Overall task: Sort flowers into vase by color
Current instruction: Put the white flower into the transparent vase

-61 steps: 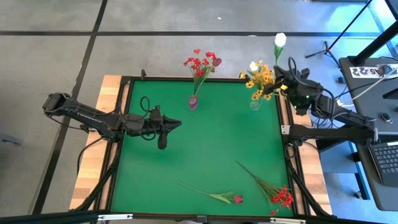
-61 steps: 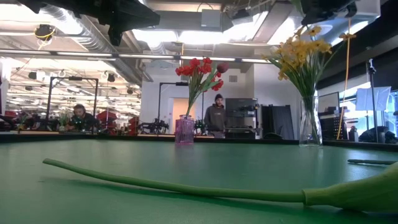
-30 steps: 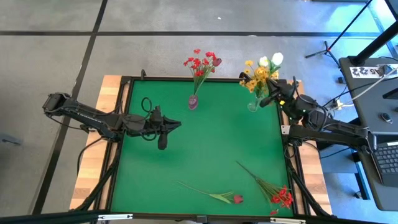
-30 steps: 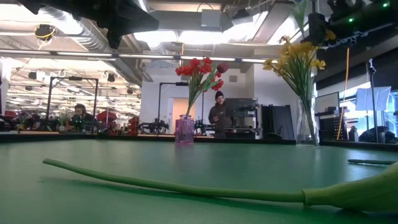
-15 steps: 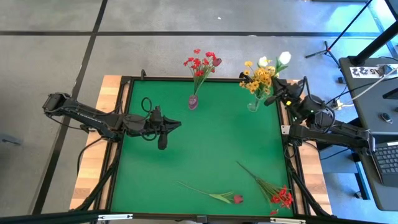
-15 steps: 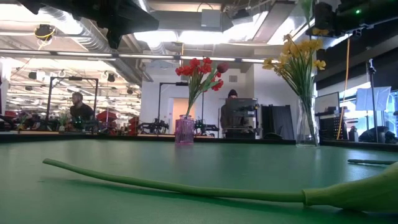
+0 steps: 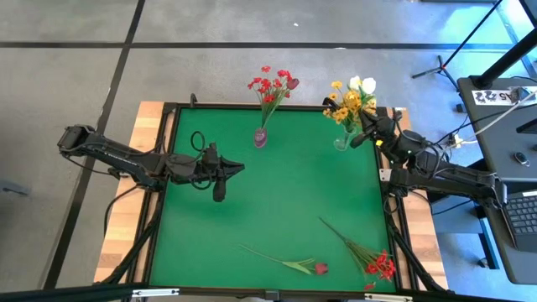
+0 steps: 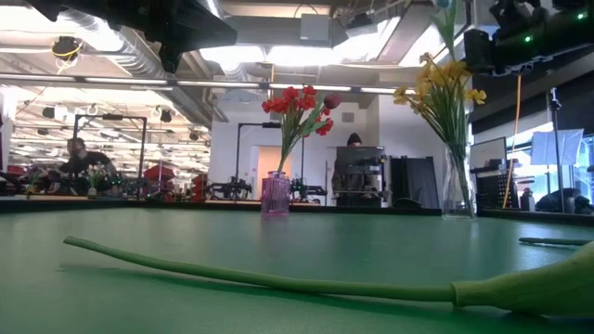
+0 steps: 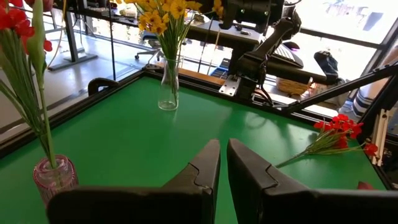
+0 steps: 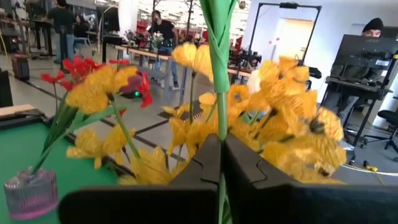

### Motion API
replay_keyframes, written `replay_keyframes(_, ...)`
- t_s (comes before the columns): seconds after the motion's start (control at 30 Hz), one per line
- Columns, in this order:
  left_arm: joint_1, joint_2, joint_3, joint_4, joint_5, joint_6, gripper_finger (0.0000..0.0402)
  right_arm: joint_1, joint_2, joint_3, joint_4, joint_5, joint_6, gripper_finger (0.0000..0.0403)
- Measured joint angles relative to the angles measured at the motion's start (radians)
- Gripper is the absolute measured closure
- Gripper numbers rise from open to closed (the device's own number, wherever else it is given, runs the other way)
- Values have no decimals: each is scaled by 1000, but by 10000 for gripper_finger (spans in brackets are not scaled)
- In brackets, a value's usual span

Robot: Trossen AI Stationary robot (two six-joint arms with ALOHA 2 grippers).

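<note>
From above, the green tabletop (image 7: 268,201) lies mostly bare; the left gripper (image 7: 239,167) hangs clenched and empty over its left half. Two loose flowers (image 7: 369,256) lie at the near edge.

At table height, a purple ribbed vase (image 8: 276,196) and a clear glass vase (image 8: 458,186) stand at the far edge, an open workshop behind.

The right wrist view shows the right gripper (image 10: 221,163) grasping a smooth white-bud stem (image 10: 219,37) above yellow blossoms.

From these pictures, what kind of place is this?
Probably a robotics lab or open workshop: exposed ceiling ducts, long workbenches with people behind the green table, and a laptop beside it.
</note>
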Motion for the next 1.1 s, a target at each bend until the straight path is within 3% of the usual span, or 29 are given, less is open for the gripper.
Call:
replay_keyframes(0.37,0,0,0,0,0,0,375,0,0,-2,-210,54,133,398)
replay_keyframes(0.6,0,0,0,0,0,0,375,0,0,-2,-257,25,198,384)
replay_keyframes(1.1,0,0,0,-8,0,0,375,0,0,-3,-366,-49,314,242)
